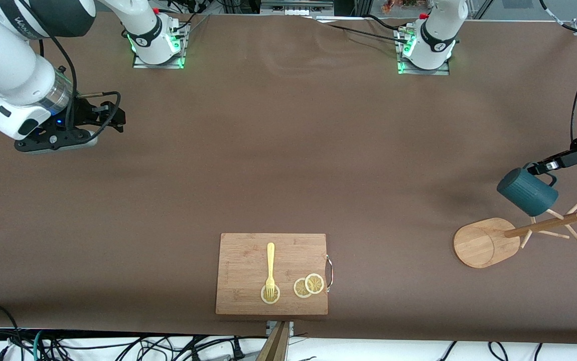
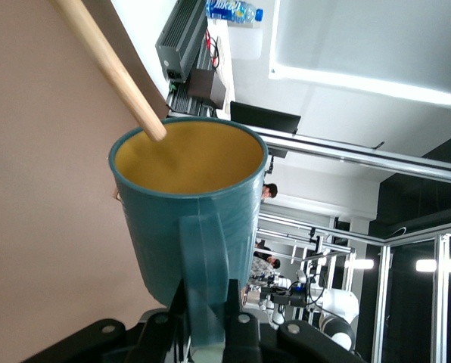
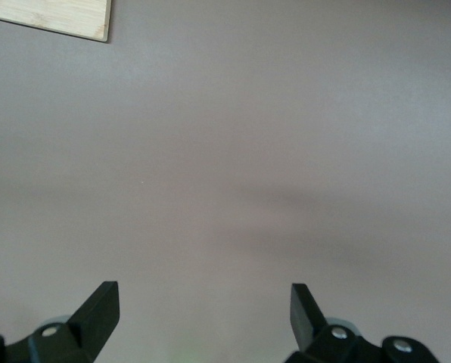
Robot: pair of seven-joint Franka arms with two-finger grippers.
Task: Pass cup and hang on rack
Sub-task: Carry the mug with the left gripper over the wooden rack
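My left gripper [image 1: 543, 168] is shut on the teal loop handle [image 2: 204, 265] of the dark teal cup [image 1: 527, 191] and holds it tilted in the air over the rack. The rack [image 1: 479, 243] is a light wooden mug tree with an oval base, a post [image 1: 544, 225] and thin pegs, near the left arm's end of the table. In the left wrist view the cup [image 2: 188, 204] shows its ochre inside, and a wooden peg [image 2: 112, 68] ends at its rim. My left gripper [image 2: 205, 302] pinches the handle. My right gripper [image 1: 114, 118] is open and empty, waiting over the right arm's end of the table.
A rectangular wooden cutting board [image 1: 248, 260] with a metal handle lies at the table's edge nearest the front camera. It carries a yellow fork [image 1: 270, 265] and lemon slices [image 1: 308, 286]. Its corner shows in the right wrist view [image 3: 51, 15]. My right gripper [image 3: 203, 302] looks down on bare brown cloth.
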